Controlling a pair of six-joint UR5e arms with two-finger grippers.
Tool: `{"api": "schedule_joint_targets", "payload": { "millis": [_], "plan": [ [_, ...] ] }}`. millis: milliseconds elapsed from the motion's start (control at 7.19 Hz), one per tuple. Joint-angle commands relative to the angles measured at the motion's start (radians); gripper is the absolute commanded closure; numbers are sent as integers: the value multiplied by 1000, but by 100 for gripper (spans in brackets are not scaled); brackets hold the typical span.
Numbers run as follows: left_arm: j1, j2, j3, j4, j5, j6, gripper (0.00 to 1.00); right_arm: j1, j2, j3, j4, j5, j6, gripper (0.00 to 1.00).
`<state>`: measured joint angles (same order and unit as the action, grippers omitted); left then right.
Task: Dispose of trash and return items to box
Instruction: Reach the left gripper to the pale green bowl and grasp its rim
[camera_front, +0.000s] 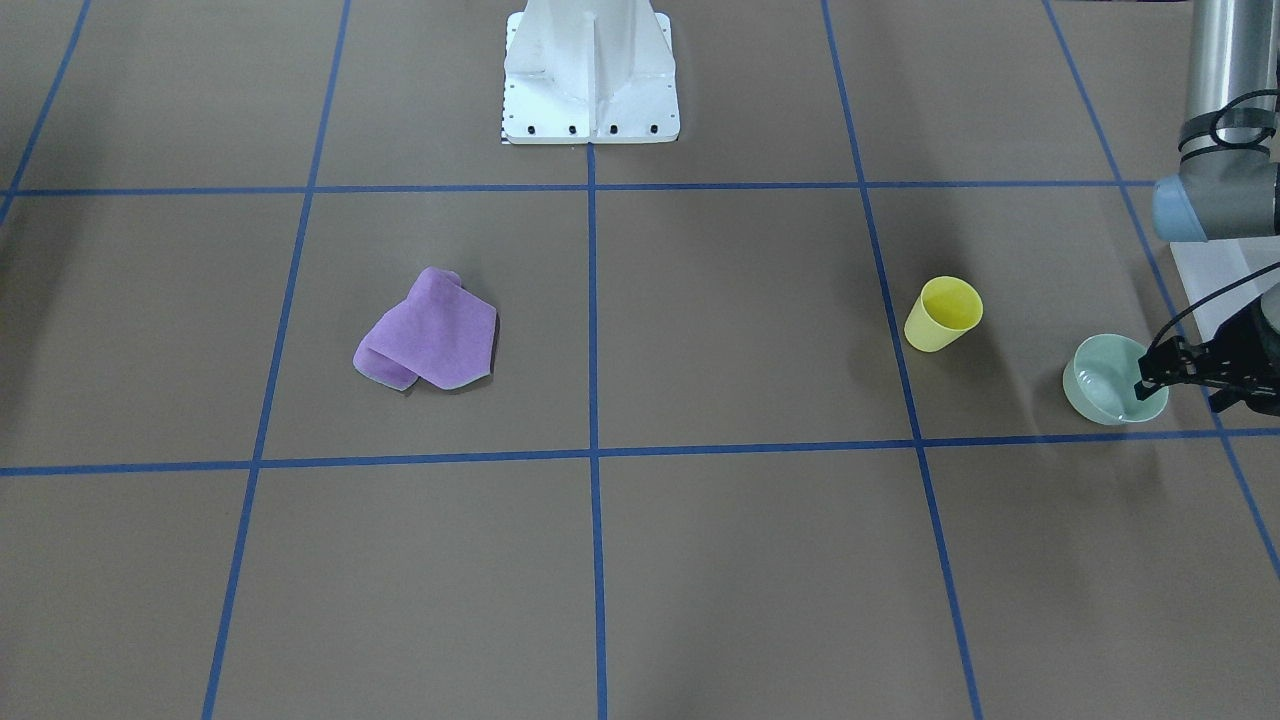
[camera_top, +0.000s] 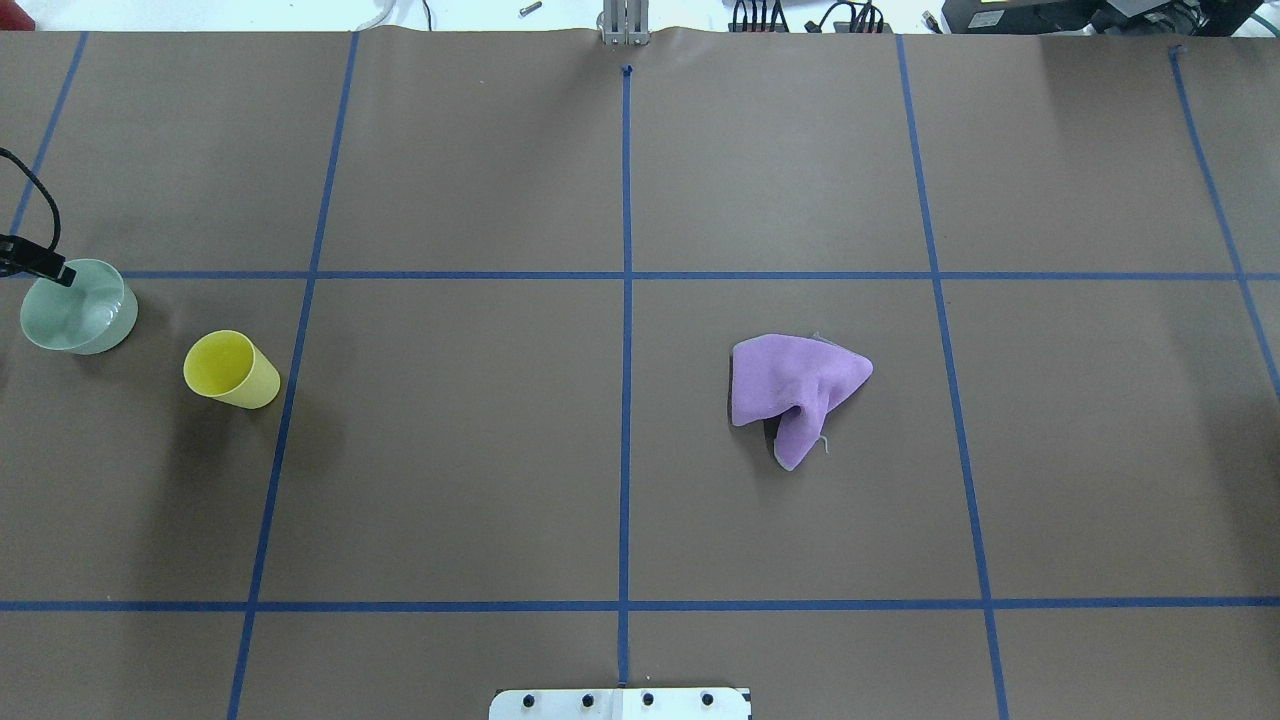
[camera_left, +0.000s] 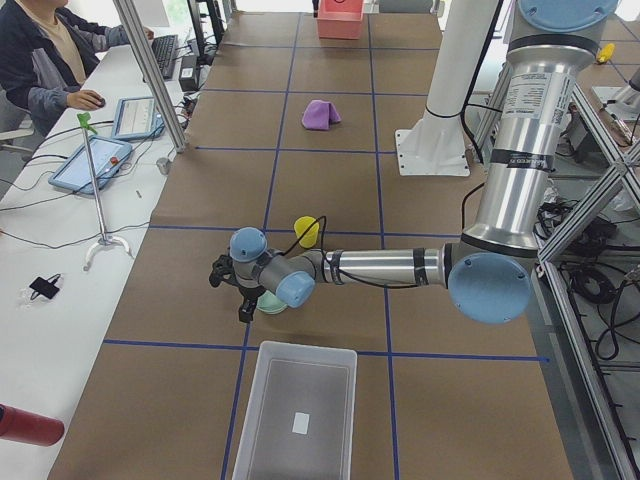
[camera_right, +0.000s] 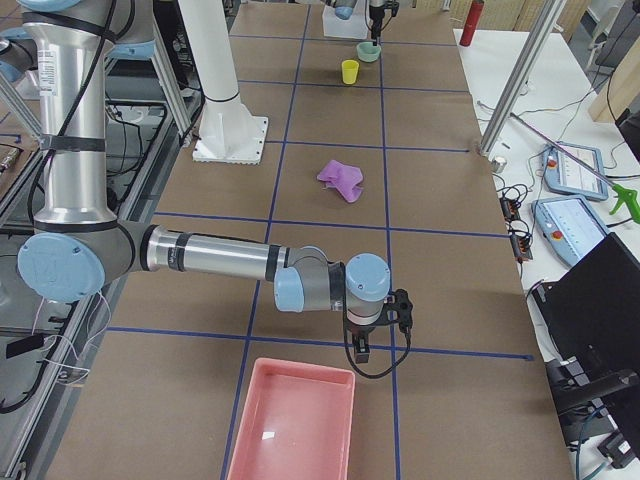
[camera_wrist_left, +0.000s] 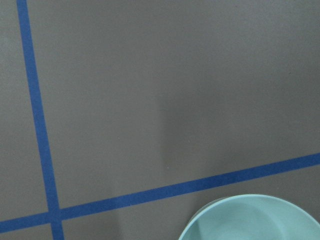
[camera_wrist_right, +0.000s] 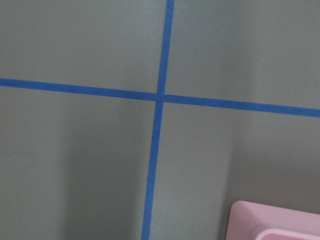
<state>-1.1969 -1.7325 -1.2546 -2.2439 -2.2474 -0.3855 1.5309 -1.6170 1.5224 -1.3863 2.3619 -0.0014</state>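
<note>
**Seating the rim pinch before lifting**

Left gripper (camera_front: 1145, 385) sits at the rim of the pale mint-green round bowl (camera_front: 1100, 385), just beside the small yellow plastic tapered cup (camera_front: 942, 315). Whether its fingers are closed cannot be told. Get the wall between the fingers, then lift level toward the translucent frosted-white rectangular bin (camera_left: 290, 375).

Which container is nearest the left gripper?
The pale mint-green round bowl; the left gripper is at its rim, while the yellow plastic cup stands apart.
</note>
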Motion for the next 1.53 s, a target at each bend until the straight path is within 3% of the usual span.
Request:
{"api": "schedule_joint_targets", "payload": {
  "millis": [0, 139, 278, 418, 696, 974, 1253, 1392],
  "plan": [
    [13, 1, 17, -40, -7, -21, 25, 0, -1, 1, 0, 3, 1, 0],
    [14, 2, 9, -40, -9, -20, 69, 0, -4, 1, 0, 8, 1, 0],
    [34, 10, 11, -54, -6, -15, 88, 0, -4, 2, 0, 8, 1, 0],
    [36, 13, 6, -63, -9, -18, 100, 0, -4, 5, 0, 8, 9, 0],
    [34, 14, -2, -59, -11, -10, 100, 0, -4, 10, 1, 8, 41, 0],
    [4, 4, -37, -2, -175, -9, 100, 0, -4, 10, 1, 8, 43, 0],
    [-87, 14, -107, 19, -236, 2, 100, 0, -4, 8, 1, 7, 43, 0],
    [-133, 37, -106, 35, -238, 96, 100, 0, -4, 5, 1, 7, 44, 0]
  ]
}}
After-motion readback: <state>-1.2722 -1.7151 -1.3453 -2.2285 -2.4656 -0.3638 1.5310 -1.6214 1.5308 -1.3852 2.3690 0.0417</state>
